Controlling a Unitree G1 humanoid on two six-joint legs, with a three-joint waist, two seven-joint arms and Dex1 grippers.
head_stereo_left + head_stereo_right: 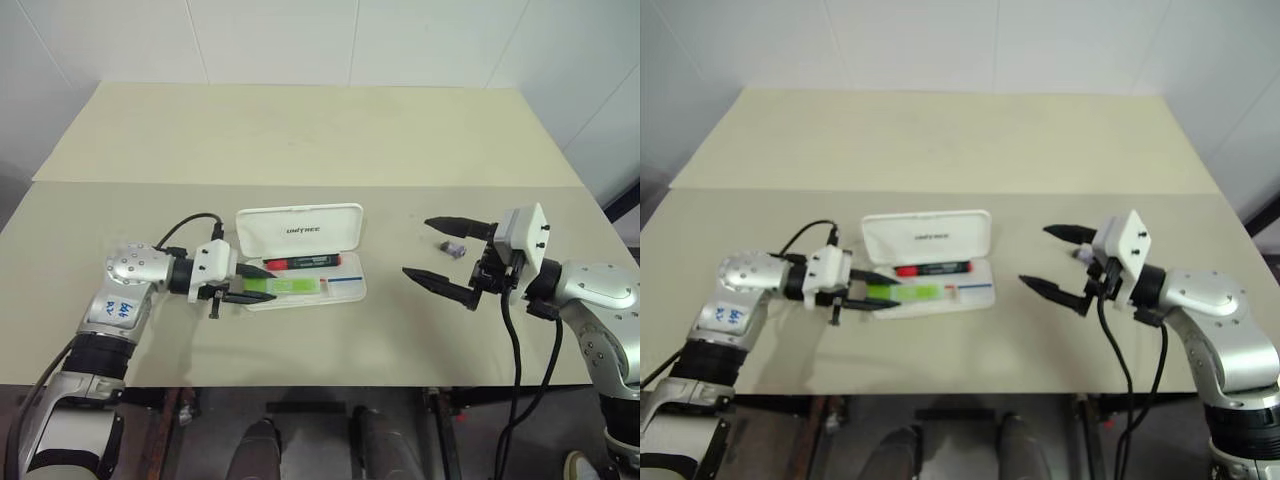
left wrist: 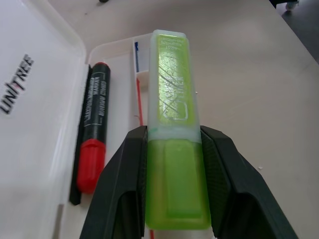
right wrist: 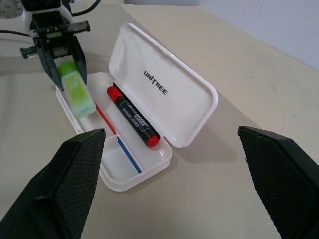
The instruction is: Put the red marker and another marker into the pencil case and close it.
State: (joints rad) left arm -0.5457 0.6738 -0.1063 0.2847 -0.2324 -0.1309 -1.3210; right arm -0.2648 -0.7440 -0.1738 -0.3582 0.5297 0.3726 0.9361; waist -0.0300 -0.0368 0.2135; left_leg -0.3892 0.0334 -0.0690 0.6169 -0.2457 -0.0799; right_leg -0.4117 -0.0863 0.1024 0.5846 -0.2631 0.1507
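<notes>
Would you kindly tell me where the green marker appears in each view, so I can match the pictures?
Left eye view: green marker, left of centre, over the open pencil case.
Right eye view, left of centre.
Left wrist view, centre.
Right wrist view, upper left.
Shared landmark: the red marker beside it.

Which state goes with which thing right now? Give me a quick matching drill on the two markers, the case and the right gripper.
Things:
1. red marker
2. green marker
3. pencil case
4. right gripper

States:
A. lid raised, tray exposed
B. fingers spread wide, nothing between them
C. lying in the tray by the hinge
D. clamped in the left gripper over the tray

Pairs: 1-C, 2-D, 3-A, 4-B
</notes>
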